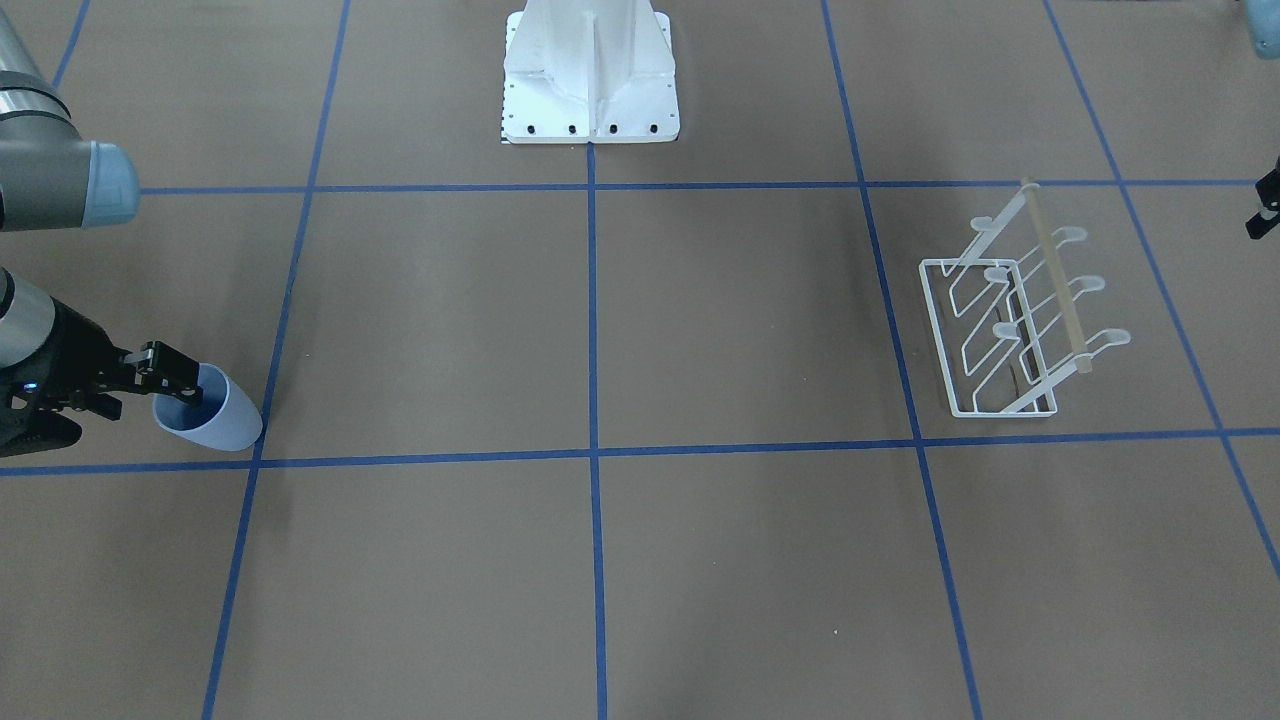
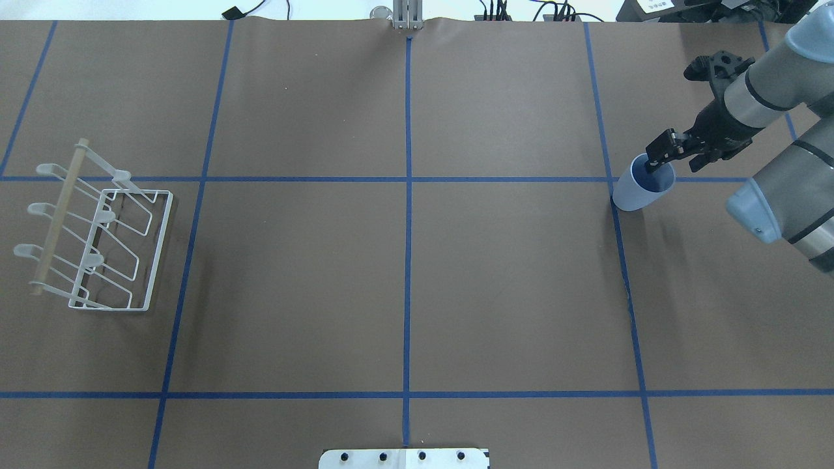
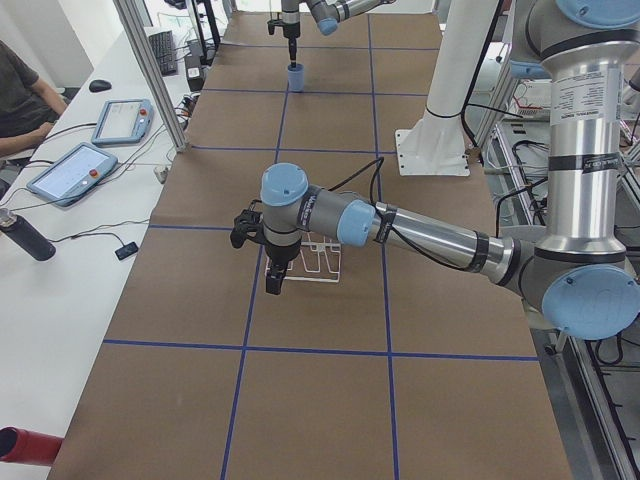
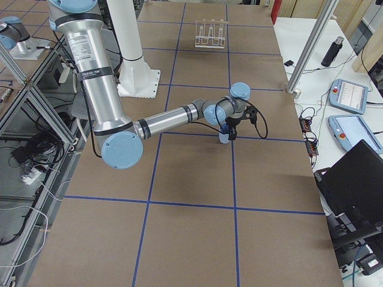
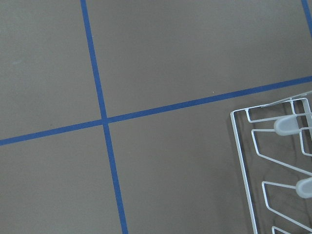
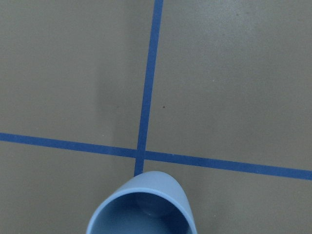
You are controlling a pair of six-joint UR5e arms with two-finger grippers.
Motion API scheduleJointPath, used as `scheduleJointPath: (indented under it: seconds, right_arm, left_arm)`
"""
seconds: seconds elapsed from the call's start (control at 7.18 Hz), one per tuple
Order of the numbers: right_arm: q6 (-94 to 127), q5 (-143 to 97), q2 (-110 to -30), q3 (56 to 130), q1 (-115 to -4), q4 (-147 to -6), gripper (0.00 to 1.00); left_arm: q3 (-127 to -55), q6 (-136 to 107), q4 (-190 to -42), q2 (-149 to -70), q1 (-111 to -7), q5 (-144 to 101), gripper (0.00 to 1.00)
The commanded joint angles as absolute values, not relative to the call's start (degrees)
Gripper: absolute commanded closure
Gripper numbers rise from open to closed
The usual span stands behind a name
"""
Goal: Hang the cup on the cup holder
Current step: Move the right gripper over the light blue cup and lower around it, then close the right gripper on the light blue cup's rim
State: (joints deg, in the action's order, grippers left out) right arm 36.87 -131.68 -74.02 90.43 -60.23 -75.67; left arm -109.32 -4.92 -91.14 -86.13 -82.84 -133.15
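The light-blue cup (image 1: 218, 420) stands upright on the brown table at a tape crossing on the robot's right side. It also shows in the overhead view (image 2: 637, 190) and at the bottom of the right wrist view (image 6: 141, 207). My right gripper (image 1: 192, 392) comes down onto its rim, one finger inside, and is not yet shut on the cup wall (image 2: 653, 164). The white wire cup holder (image 1: 1015, 320) stands far off on the robot's left side (image 2: 98, 234). My left gripper (image 3: 273, 283) hovers beside it; I cannot tell whether it is open or shut.
The white robot base (image 1: 590, 70) stands at the table's middle rear. Blue tape lines (image 2: 408, 195) divide the brown table into squares. The left wrist view shows a corner of the holder (image 5: 273, 161). Tablets and a bottle (image 3: 25, 235) lie on the side desk.
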Motion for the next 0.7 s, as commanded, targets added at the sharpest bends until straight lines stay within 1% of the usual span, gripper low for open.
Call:
scheduleJointPath:
  seconds: [0.0, 0.14, 0.28, 0.56]
  right_arm:
    - [37.00, -131.57, -73.92, 89.39, -59.16, -75.59, 0.30]
    - [36.91, -131.57, -74.09, 88.95, -59.15, -75.59, 0.81]
    - [36.83, -131.75, -74.79, 88.95, -59.15, -75.50, 1.00]
    - [39.27, -132.71, -74.09, 90.08, -59.67, -75.67, 1.00]
  left_arm:
    - [-109.25, -4.92, -91.14, -86.13, -82.88, -133.15, 0.02]
    - [-109.25, -4.92, -91.14, -86.13, -82.88, -133.15, 0.02]
    - [-109.25, -4.92, -91.14, -86.13, -82.88, -133.15, 0.02]
    - [-109.25, -4.83, -91.14, -86.13, -82.88, -133.15, 0.02]
